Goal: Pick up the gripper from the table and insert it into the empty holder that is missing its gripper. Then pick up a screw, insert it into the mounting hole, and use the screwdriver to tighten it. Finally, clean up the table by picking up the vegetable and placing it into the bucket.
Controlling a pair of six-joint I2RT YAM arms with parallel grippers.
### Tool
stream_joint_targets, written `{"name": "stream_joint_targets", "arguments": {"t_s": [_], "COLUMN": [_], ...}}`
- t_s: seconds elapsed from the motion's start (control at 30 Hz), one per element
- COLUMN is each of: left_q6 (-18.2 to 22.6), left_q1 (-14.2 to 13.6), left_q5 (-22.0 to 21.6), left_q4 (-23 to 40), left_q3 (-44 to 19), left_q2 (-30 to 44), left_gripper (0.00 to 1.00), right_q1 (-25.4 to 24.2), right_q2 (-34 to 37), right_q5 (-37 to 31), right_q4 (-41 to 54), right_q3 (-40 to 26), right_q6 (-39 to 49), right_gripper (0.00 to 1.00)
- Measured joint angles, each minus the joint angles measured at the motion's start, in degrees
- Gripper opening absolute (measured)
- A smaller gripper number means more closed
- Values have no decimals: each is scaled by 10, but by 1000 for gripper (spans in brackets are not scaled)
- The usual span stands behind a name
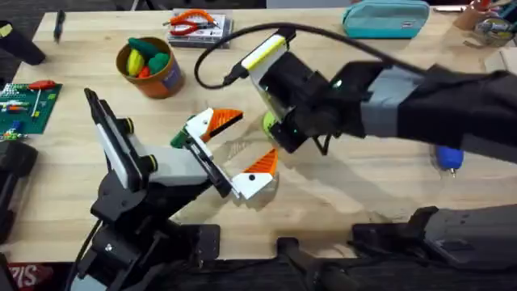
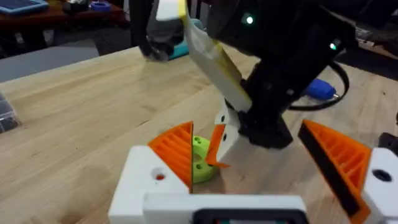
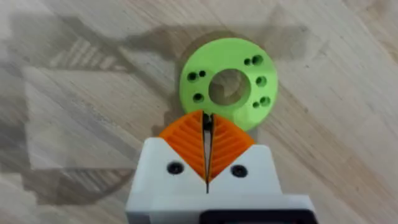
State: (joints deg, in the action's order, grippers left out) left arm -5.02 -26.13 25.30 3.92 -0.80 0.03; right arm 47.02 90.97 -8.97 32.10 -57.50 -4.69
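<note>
Table (image 1: 73,145): light wood. Right gripper (image 1: 279,139) mid-table, pads nearly closed, small dark screw held, tips just at edge of lime ring (image 3: 229,83) lying flat. Left gripper (image 1: 234,145) beside it, jaws wide, empty. Bucket (image 1: 157,79) far left, upright, holds vegetable (image 1: 144,44) plus orange and yellow pieces. Screwdriver (image 1: 449,158) at right, part hidden under right arm.

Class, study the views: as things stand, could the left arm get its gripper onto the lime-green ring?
Probably not yet. The left gripper is open beside the green ring, but the right gripper, nearly shut, sits right over the ring's edge and blocks the way.
</note>
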Motion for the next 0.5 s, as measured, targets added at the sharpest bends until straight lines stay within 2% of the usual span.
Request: {"name": "stream_joint_targets", "arguments": {"t_s": [0.33,0.5], "left_q6": [0,0], "left_q1": [0,0], "left_q5": [0,0], "left_q4": [0,0], "left_q3": [0,0], "left_q2": [0,0], "left_gripper": [985,985], "right_q1": [-49,-53], "right_q2": [-23,-25], "right_q5": [0,1], "right_q4": [118,178], "right_q3": [-131,-200], "right_q6": [8,21], "right_gripper": [6,6]}}
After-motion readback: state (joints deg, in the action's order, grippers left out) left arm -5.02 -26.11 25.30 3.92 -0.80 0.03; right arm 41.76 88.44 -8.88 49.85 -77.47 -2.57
